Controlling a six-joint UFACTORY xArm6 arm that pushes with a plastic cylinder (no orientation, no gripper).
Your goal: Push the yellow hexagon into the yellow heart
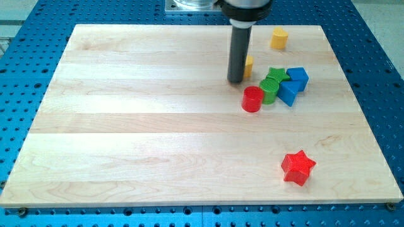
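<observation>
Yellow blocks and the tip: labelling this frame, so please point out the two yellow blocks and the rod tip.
yellow heart [279, 38], camera view, top face.
yellow hexagon [249, 65], camera view, visible right edge.
my tip [235, 81], camera view, very end.

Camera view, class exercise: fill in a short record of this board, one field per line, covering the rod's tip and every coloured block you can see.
my tip: on the board, at the left side of a yellow block
yellow block: mostly hidden behind the rod, shape unclear
second yellow block: near the view's top, alone
cluster: red cylinder, green cylinder, green star, blue cube, another blue block
red star: lower right, alone
surface: wooden board
</observation>
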